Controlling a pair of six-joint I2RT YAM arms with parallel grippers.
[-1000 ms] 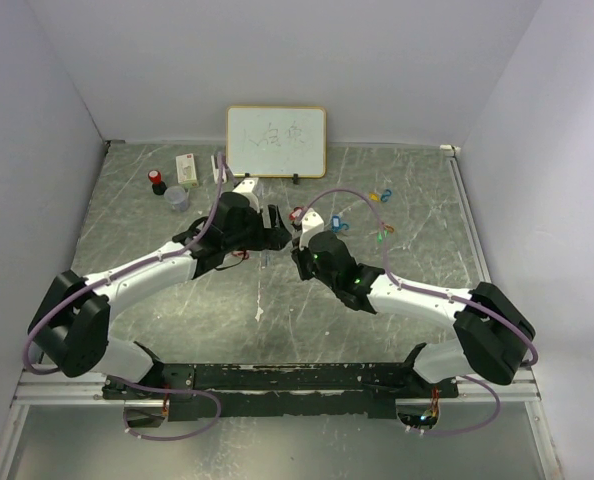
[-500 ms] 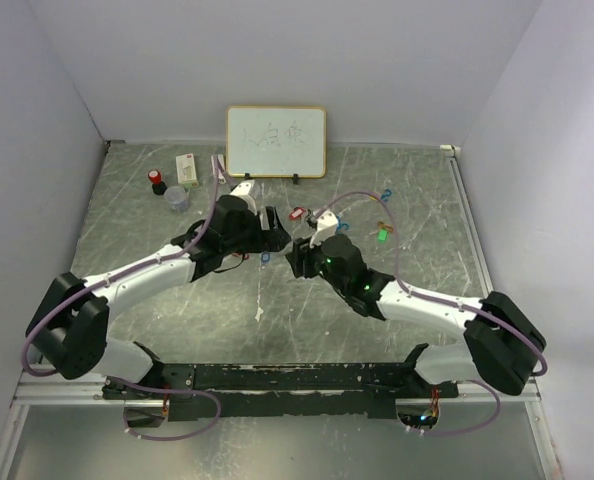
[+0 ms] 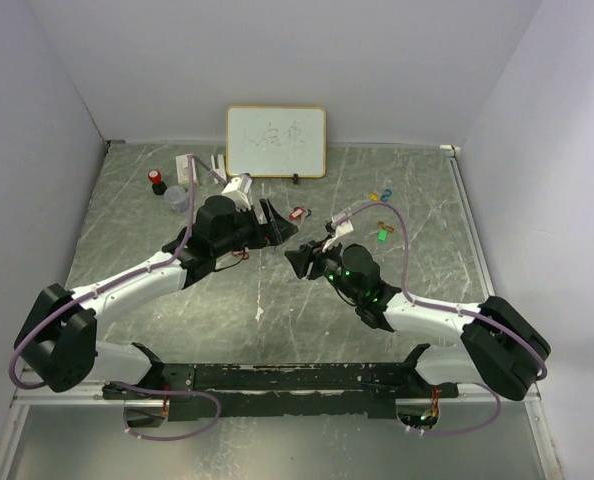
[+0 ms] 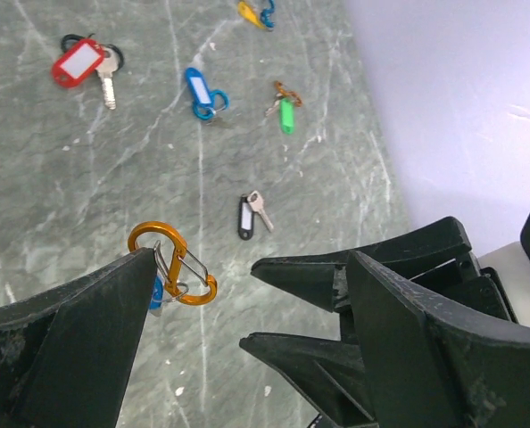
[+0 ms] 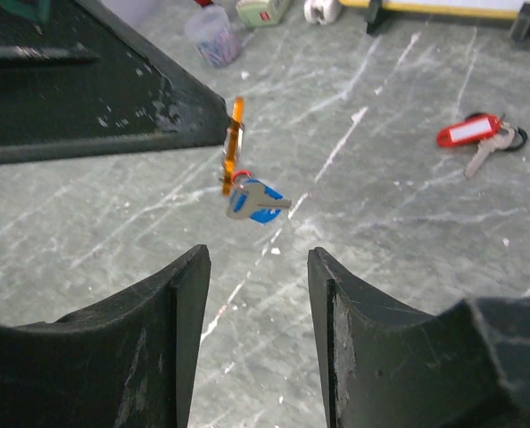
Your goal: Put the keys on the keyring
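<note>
Grey marbled table (image 3: pixel 127 230) carries loose keys (image 4: pixel 198 89) with red, blue, green and yellow tags, scattered toward the far right. The left gripper (image 3: pixel 277 224) stands wide, with an orange carabiner (image 4: pixel 171 263) bearing a blue-headed key (image 5: pixel 252 201) at one fingertip; whether it hangs there I cannot tell. The right gripper (image 5: pixel 258 259) faces it, fingers partly apart and empty.
</note>
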